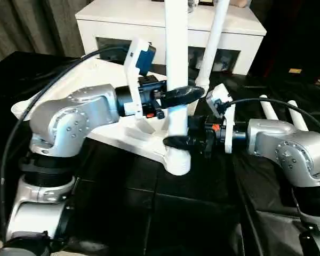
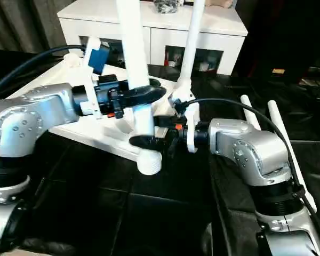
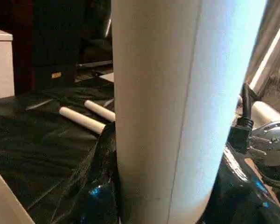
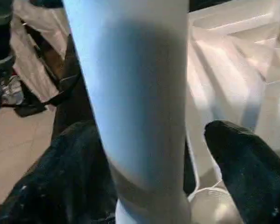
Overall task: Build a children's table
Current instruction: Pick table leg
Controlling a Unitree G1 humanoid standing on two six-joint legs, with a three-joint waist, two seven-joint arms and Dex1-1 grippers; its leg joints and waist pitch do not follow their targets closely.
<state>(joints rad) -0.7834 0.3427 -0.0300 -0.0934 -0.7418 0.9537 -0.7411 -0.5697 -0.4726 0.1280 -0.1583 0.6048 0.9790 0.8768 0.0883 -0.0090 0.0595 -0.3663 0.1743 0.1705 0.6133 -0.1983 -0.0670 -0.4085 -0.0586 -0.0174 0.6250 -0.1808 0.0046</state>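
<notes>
Nearest to us, our two silver forearms reach inward over the black-covered surface (image 1: 149, 213). Our right hand (image 1: 177, 141) comes in low, its black fingers pinching the upright leg (image 1: 176, 64) just above the round socket at the near corner of the table top (image 1: 122, 133). In our right wrist view one dark fingertip (image 4: 245, 154) sits close beside the leg's base, with the ribbed white underside behind it. Slightly higher on the same leg, our left hand (image 1: 182, 95) is clamped around the shaft from the other side, its black fingers wrapping the white tube. The table top lies upside down on the surface, tilted, with the held leg standing nearly vertical from its near corner. Beyond it a second leg (image 1: 213, 42) rises from the far corner, leaning a little. To our right, two loose legs (image 1: 280, 114) lie side by side on the black cover, well apart from the top. Farthest back stands a white cabinet (image 1: 122, 26) with glass-fronted compartments.
</notes>
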